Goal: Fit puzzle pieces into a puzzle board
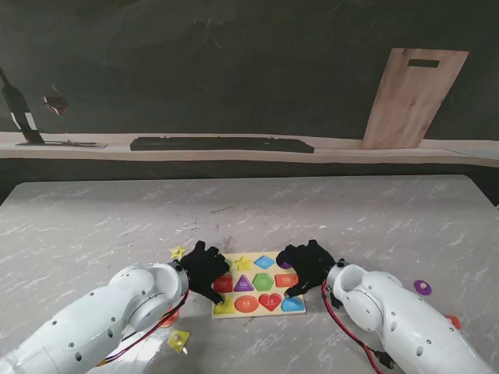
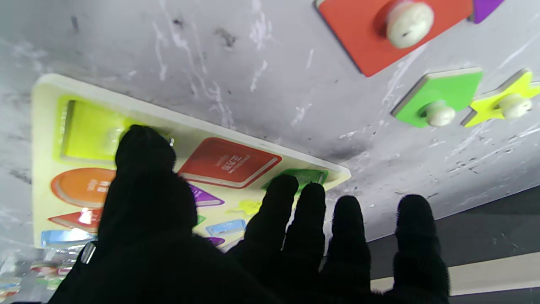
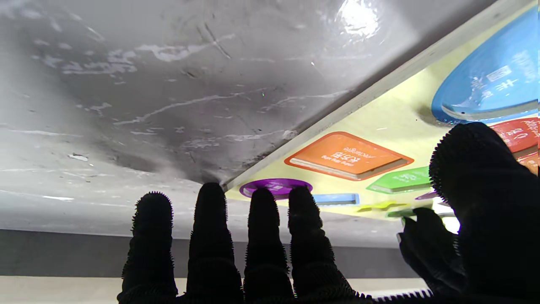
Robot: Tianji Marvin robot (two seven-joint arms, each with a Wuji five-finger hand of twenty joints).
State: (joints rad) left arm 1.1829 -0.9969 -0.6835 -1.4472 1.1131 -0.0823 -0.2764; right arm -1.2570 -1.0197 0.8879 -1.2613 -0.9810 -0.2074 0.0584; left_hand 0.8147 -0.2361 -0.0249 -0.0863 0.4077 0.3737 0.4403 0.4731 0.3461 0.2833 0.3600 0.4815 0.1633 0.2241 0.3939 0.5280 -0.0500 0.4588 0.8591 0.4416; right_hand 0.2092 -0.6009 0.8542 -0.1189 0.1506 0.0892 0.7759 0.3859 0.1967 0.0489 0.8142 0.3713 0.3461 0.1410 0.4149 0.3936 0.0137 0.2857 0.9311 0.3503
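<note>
Hidden in part under 2 black gloves: the puzzle board [image 1: 260, 284], on the table [image 1: 249, 210] between both arms. Printed on its recesses, small white writing, too blurred to read. Left robot hand [image 1: 205, 269] spread flat over the board's left edge, fingers apart, holding nothing. Right robot hand [image 1: 307, 266] likewise spread over the board's right edge, holding nothing. Loose beside the board's left edge: a yellow star piece [image 1: 178, 252]; nearer to me, a yellow piece [image 1: 178, 340]. Right of the board, a purple piece [image 1: 422, 287].
</note>
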